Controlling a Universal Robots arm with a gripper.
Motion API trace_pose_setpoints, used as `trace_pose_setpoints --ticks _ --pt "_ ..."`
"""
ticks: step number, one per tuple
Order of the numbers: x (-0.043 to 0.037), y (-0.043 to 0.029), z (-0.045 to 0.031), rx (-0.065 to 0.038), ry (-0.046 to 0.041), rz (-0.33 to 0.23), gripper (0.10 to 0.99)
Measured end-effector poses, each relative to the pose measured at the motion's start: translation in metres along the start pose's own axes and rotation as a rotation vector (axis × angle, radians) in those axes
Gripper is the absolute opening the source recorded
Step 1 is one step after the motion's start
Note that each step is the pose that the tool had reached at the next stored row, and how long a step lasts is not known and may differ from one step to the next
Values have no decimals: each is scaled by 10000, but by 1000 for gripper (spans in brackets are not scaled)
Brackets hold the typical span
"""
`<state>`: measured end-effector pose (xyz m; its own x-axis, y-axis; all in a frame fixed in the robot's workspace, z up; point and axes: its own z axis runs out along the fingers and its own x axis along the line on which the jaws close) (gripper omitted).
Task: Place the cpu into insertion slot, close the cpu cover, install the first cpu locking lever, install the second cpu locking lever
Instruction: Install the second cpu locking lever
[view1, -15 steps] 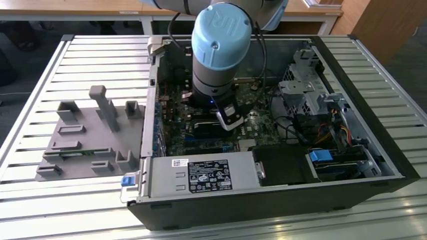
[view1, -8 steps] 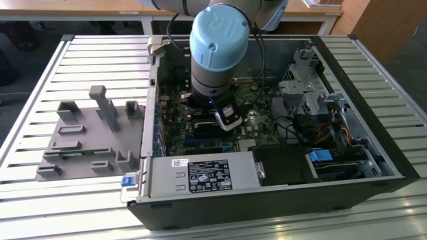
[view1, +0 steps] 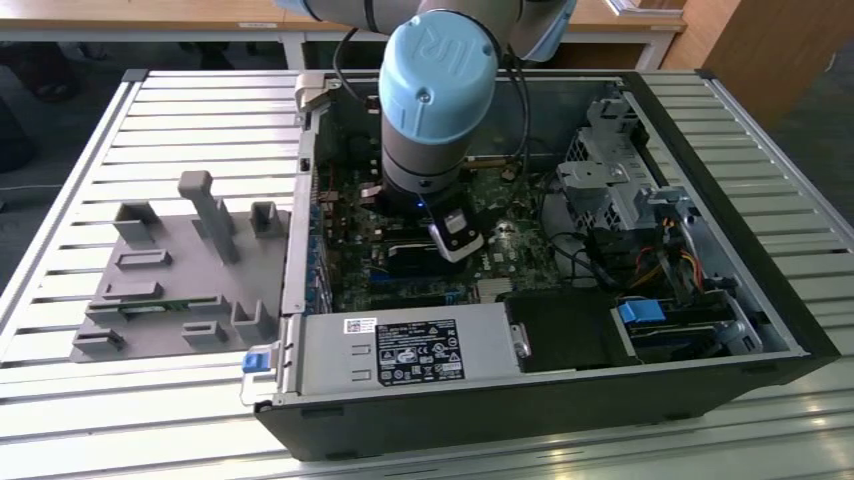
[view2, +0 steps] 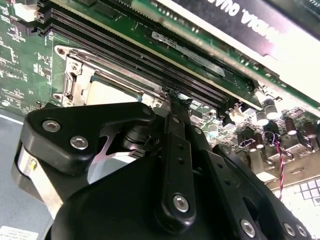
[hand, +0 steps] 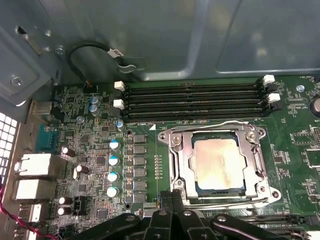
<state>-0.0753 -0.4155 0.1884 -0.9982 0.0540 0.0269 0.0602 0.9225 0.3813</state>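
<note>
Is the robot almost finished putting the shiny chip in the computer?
Nearly, it seems. The cpu already sits in its socket, and the cpu cover lies closed around it. Thin wire levers run along the cover's edges. The gripper sits at the cover's near edge; whether both levers are fully hooked isn't clear.

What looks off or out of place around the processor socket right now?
Nothing stands out. In the first wrist view the chip lies flat and square under the closed metal cover, and the wire levers run neatly along the frame. The gripper sits at the socket's edge. No damage or loose parts show on the green board.
</note>
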Motion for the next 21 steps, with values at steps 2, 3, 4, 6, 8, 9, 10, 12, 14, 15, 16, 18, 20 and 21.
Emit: trace_pose_setpoints --ticks 2,3,4,6,8,9,10,12,14,15,16,18,20,21 --pt "2 7 7 -4 -1 1 106" --pt "3 10 10 -4 1 0 106" --pt "4 15 14 -6 0 0 106" --pt "11 20 22 -14 0 -1 106" --pt "22 20 25 -18 2 0 106" --pt "24 19 27 -20 2 0 106" --pt "25 19 30 -22 2 -1 106" --pt "27 18 41 -23 1 -1 106" --pt "28 18 54 -23 1 0 106" --pt "28 17 55 -20 3 -1 106" --pt "29 17 55 -21 3 -1 106" --pt "29 17 56 -19 3 0 106" --pt "30 17 56 -16 1 0 106" --pt "34 17 56 -18 -1 0 106"
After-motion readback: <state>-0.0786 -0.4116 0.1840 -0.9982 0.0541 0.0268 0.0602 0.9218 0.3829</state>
